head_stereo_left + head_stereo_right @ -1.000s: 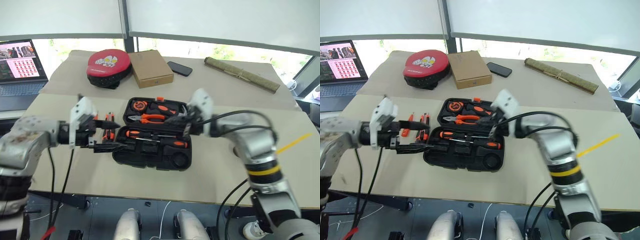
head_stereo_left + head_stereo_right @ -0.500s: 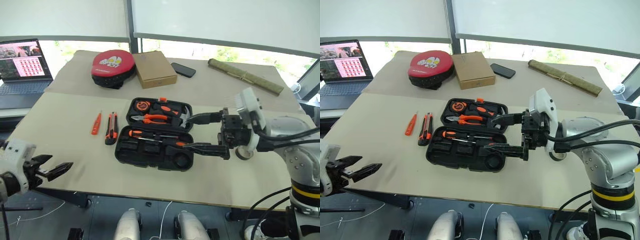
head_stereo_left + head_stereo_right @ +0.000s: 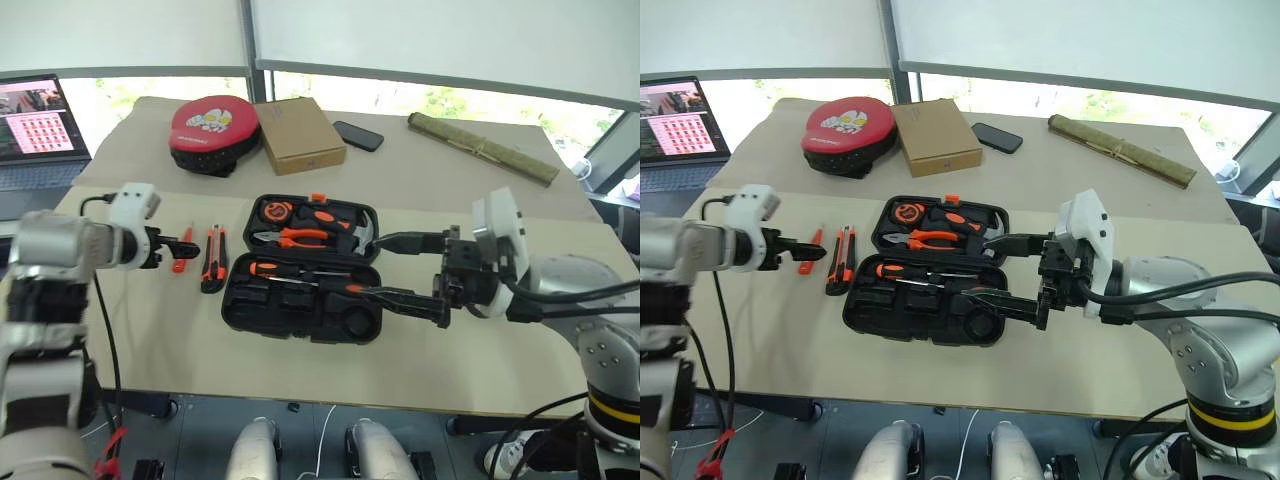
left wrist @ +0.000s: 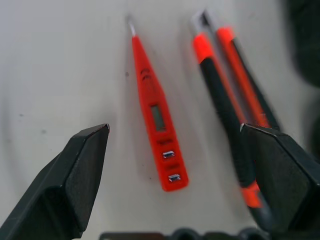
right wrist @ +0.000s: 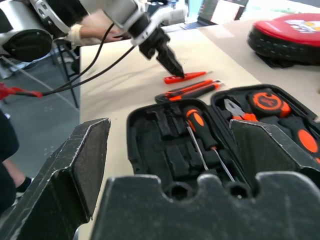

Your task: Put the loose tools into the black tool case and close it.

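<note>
My left gripper point(image 4: 172, 165) hangs wide open, empty, over the slim orange tester screwdriver point(image 4: 154, 116). My right gripper point(image 3: 408, 270), spread wide and empty, hovers beside the open black plastic tool case point(image 3: 300, 305).

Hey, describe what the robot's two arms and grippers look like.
Both arms are silver-grey metal with rounded joints and loose black cables. The right arm carries a yellow-and-black band. Each wrist has a white housing, then a black gripper: left gripper, right gripper, with two long tapered black fingers.

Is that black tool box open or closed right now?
Open. The black tool case lies flat, both halves showing, with pliers and screwdrivers visible in its slots.
</note>
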Robot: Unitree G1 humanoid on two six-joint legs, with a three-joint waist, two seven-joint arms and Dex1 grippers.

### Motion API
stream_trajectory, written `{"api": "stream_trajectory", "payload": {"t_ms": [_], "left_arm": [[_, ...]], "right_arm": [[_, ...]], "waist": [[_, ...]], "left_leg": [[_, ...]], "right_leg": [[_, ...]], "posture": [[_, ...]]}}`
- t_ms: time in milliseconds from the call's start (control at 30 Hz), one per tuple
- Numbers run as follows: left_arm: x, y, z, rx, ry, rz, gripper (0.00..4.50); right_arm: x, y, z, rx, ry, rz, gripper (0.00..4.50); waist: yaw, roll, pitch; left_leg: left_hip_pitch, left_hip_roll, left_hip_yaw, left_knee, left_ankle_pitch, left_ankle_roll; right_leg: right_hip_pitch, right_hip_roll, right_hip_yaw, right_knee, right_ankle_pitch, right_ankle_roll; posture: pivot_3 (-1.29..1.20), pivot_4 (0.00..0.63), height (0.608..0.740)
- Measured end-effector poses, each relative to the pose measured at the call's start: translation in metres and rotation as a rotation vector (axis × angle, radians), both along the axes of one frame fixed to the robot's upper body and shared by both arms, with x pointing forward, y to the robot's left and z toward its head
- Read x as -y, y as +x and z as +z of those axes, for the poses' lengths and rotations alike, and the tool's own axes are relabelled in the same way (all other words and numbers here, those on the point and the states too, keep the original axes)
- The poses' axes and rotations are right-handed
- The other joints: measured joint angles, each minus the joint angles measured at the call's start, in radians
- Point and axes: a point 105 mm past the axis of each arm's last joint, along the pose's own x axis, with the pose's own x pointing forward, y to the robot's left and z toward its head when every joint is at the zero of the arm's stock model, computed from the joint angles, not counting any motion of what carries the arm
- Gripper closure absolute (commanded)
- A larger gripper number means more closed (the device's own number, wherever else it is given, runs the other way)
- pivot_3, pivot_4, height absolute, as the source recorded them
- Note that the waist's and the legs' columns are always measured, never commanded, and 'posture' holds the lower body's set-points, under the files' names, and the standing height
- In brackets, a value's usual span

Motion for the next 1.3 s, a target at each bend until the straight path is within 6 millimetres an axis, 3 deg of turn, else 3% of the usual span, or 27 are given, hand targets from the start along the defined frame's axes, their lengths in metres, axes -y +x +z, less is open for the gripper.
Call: {"api": "stream_trajectory", "payload": {"t_ms": [67,200,467,500,700,767,900,967,1100,1300], "left_arm": [[0.002,0.010,-0.001,-0.011,0.011,-0.005,0.00],[0.008,0.020,-0.002,-0.018,0.009,-0.041,0.96],[0.004,0.027,-0.006,-0.018,0.009,-0.055,3.95],[0.004,0.027,-0.006,-0.016,0.006,-0.058,4.07],[0.001,0.030,-0.004,0.024,0.026,-0.103,4.07],[0.004,0.031,0.007,0.071,0.047,-0.192,4.07],[0.040,0.020,0.058,0.207,0.085,-0.584,4.07],[0.072,-0.001,0.073,0.237,0.118,-0.884,4.07],[0.123,-0.035,0.062,0.164,0.170,-1.317,4.07],[0.147,-0.043,0.026,0.057,0.246,-1.521,4.07]], "right_arm": [[-0.001,-0.003,-0.002,-0.006,0.002,-0.007,0.05],[0.000,-0.003,-0.002,-0.004,0.010,-0.032,0.00],[-0.002,-0.008,-0.004,-0.007,0.013,-0.047,0.00],[-0.001,-0.008,-0.004,-0.007,0.009,-0.051,0.00],[0.003,-0.009,-0.002,-0.008,-0.008,-0.059,0.00],[0.008,-0.010,-0.004,-0.016,-0.025,-0.072,0.00],[0.012,-0.016,-0.010,-0.046,-0.038,-0.076,0.00],[0.015,-0.020,-0.016,-0.063,-0.051,-0.098,0.00],[0.017,-0.025,-0.023,-0.094,-0.047,-0.131,0.00],[0.018,-0.028,-0.027,-0.097,-0.046,-0.172,0.00]], "waist": [[0.004,0.000,0.000],[0.006,0.000,0.000],[0.018,0.000,0.000],[0.019,0.000,0.000],[0.020,0.000,0.000],[0.020,-0.002,0.001],[0.023,-0.003,0.002],[0.024,-0.003,0.002],[0.024,-0.003,0.002],[0.013,-0.003,0.002]], "left_leg": [[0.000,0.000,0.000,0.000,0.000,0.000],[0.000,-0.001,0.001,0.000,0.000,0.000],[0.000,-0.001,0.000,0.000,0.000,0.000],[0.000,-0.001,0.000,0.000,0.000,0.000],[0.000,-0.001,0.000,0.001,0.000,0.000],[-0.001,-0.001,0.000,0.001,0.000,0.000],[-0.003,0.000,0.000,0.001,0.000,0.000],[-0.003,0.000,0.000,0.001,0.000,0.000],[-0.002,0.000,0.000,0.003,0.000,0.000],[-0.001,0.000,-0.001,0.004,0.000,0.000]], "right_leg": [[0.001,0.000,0.000,-0.001,0.000,0.000],[0.001,-0.001,0.000,-0.001,0.000,0.000],[0.002,-0.001,0.000,-0.001,0.000,0.001],[0.002,-0.001,0.000,-0.001,0.000,0.001],[0.001,-0.001,0.000,0.000,0.000,0.001],[0.001,-0.001,0.000,-0.001,0.000,0.001],[0.001,-0.002,-0.001,-0.003,0.000,0.001],[0.002,-0.002,-0.001,-0.005,0.000,0.001],[0.003,-0.002,-0.001,-0.003,0.000,0.001],[0.003,0.000,0.001,0.000,0.000,0.001]], "posture": [[0.00,0.150,0.740],[0.00,0.150,0.740],[0.00,0.150,0.740],[0.00,0.150,0.740],[0.00,0.150,0.740],[0.00,0.150,0.740],[0.00,0.150,0.740],[0.00,0.150,0.740],[0.00,0.150,0.740],[0.00,0.150,0.740]]}}
